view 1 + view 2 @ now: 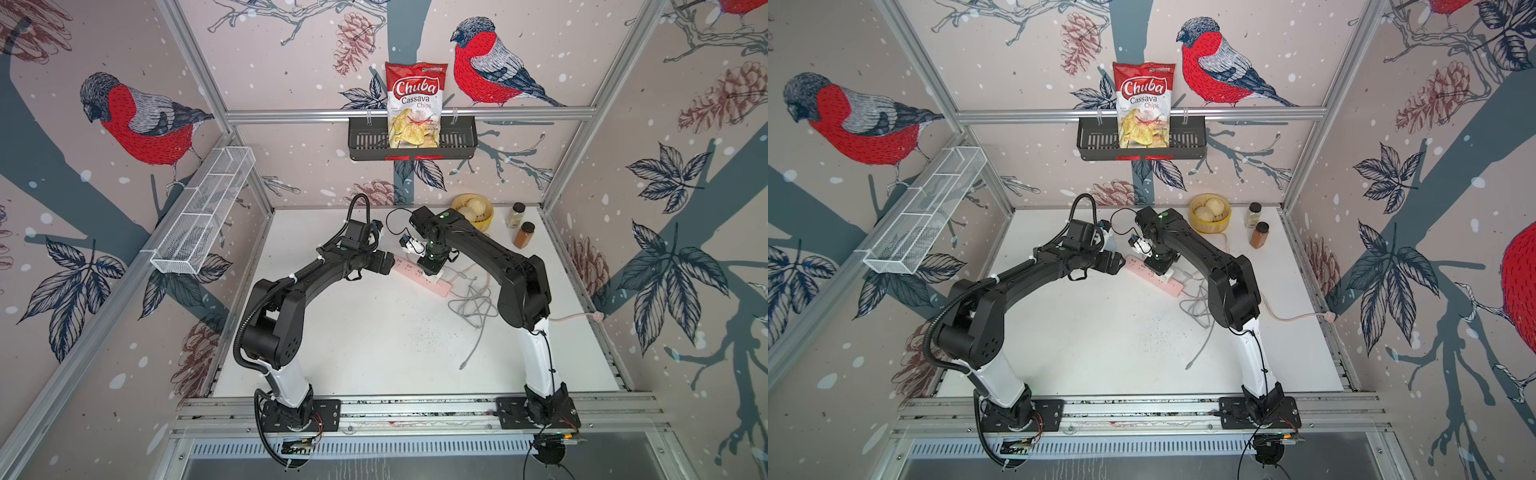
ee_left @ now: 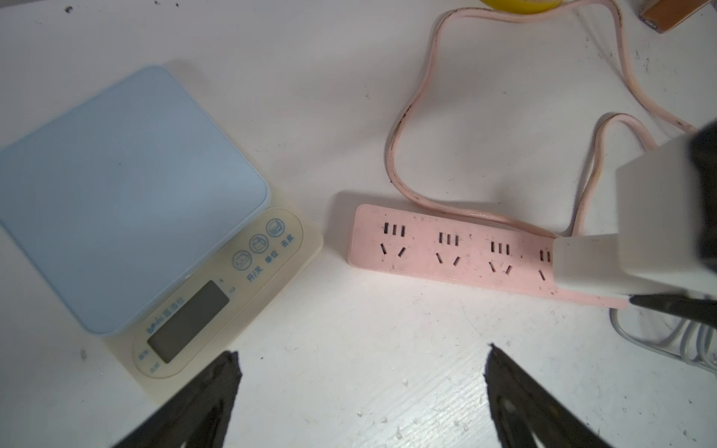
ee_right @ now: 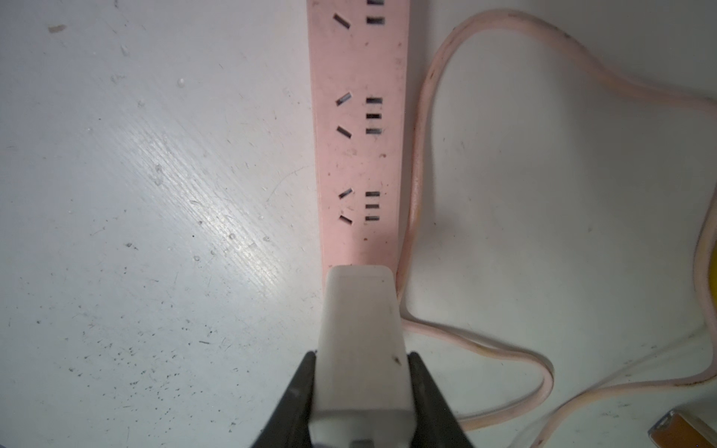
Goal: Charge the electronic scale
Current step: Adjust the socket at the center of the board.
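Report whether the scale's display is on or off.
Off, it seems: the display on the electronic scale is a blank grey panel, no digits showing.

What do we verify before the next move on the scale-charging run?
1. Grip: right gripper shut on the charger, ok.
2. Alignment: charger sits over the end outlet of the power strip, ok.
3. Seating: prongs hidden under the charger, cannot tell.
4. Spare arm: left gripper open and empty, ok.
5. Access: electronic scale flat on the table beside the strip, nothing on it, ok.
6. Link: cable lies loose on the table, free end not at the scale, not ok.
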